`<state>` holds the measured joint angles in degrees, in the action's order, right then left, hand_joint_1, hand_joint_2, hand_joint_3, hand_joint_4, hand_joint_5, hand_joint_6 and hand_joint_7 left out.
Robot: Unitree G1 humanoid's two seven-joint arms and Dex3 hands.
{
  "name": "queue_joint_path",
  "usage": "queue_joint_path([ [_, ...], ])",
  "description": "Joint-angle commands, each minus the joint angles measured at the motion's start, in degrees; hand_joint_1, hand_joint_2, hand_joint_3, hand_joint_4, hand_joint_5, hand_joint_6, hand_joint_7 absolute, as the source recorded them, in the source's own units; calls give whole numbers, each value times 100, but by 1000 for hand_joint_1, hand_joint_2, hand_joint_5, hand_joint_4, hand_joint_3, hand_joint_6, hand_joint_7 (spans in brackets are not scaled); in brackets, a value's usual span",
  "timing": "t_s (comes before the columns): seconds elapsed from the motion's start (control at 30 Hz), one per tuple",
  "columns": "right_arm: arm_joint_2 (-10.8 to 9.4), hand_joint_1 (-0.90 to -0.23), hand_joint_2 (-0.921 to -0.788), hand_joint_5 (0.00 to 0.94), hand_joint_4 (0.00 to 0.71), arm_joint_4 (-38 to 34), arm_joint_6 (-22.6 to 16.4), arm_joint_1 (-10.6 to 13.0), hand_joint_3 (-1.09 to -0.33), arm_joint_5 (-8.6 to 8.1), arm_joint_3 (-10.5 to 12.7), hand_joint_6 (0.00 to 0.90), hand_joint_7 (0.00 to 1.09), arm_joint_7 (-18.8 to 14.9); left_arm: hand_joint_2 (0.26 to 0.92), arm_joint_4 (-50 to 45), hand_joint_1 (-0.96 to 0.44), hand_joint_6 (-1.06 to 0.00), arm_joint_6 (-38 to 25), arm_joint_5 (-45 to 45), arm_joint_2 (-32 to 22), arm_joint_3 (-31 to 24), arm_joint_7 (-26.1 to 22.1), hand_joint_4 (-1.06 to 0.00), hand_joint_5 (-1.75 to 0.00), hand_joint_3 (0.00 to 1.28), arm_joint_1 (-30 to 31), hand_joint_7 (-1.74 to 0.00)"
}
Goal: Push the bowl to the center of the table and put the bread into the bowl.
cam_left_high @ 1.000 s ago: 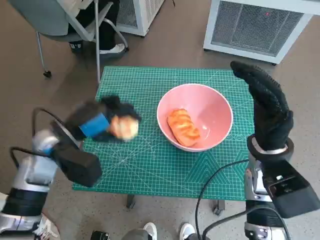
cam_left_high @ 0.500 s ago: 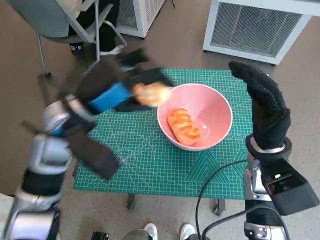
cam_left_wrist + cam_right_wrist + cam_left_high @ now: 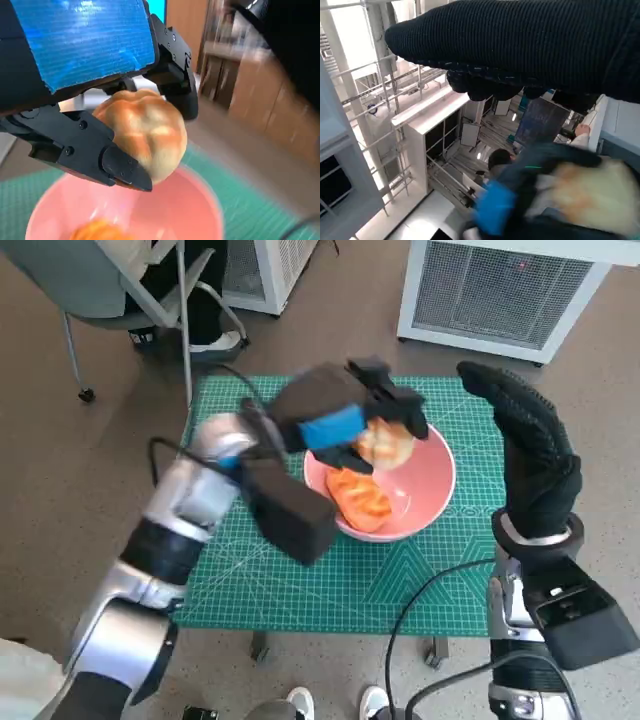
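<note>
One roll is gripped in the left hand, with the bowl directly beneath; the right hand is empty, fingers spread.

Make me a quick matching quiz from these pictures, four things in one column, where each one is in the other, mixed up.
1. round bun
2. long bread
3. bowl
4. right hand

A. lying in the bowl
B. raised at the table's right edge, holding nothing
C. held in the left hand over the bowl
D. standing on the green mat

Pairs: 1-C, 2-A, 3-D, 4-B
</note>
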<state>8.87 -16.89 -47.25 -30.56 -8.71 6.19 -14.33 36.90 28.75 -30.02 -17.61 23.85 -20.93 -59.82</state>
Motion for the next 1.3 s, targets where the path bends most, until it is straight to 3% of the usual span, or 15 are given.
queue_joint_path([
  [0.03, 51, -509, -921, 6, 384, 103, 43, 182, -681, 89, 32, -1, 707, 57, 892, 491, -260, -346, 167, -256, 118, 207, 164, -221, -34, 17, -268, -119],
  [0.23, 80, -515, -921, 6, 385, 200, 42, 252, -680, 247, 88, -1, 710, 160, 897, 1008, -324, -286, 310, -275, 288, 319, 205, -123, -3, 7, -343, -28],
  [0.57, 124, -508, -921, 6, 386, 232, 52, 272, -691, 331, 144, 1, 713, 245, 905, 1278, -331, -294, 642, -9, 215, 86, 318, -107, -1, 6, -266, -21],
  [0.9, 147, -492, -921, 0, 373, 362, 204, 236, -694, 323, 119, 4, 711, 308, 920, 1310, -352, -362, 1112, 2157, 536, -1261, -120, -211, -38, 89, 326, -48],
  [1.2, 144, -491, -921, 4, 379, 675, 567, 125, -696, 303, 102, 14, 709, 410, 921, -199, -302, -403, 669, 3680, 867, -2030, -285, -325, -78, 249, 1228, -86],
  [1.23, 147, -490, -921, 4, 380, 711, 608, 118, -696, 300, 103, 16, 709, 420, 921, -372, -301, -374, 591, 3795, 890, -2071, -306, -321, -90, 262, 1324, -144],
  [1.3, 152, -488, -921, 5, 381, 783, 694, 93, -695, 296, 106, 19, 708, 441, 921, -704, -296, -169, 441, 4044, 943, -2162, -346, -287, -159, 303, 1524, -541],
])
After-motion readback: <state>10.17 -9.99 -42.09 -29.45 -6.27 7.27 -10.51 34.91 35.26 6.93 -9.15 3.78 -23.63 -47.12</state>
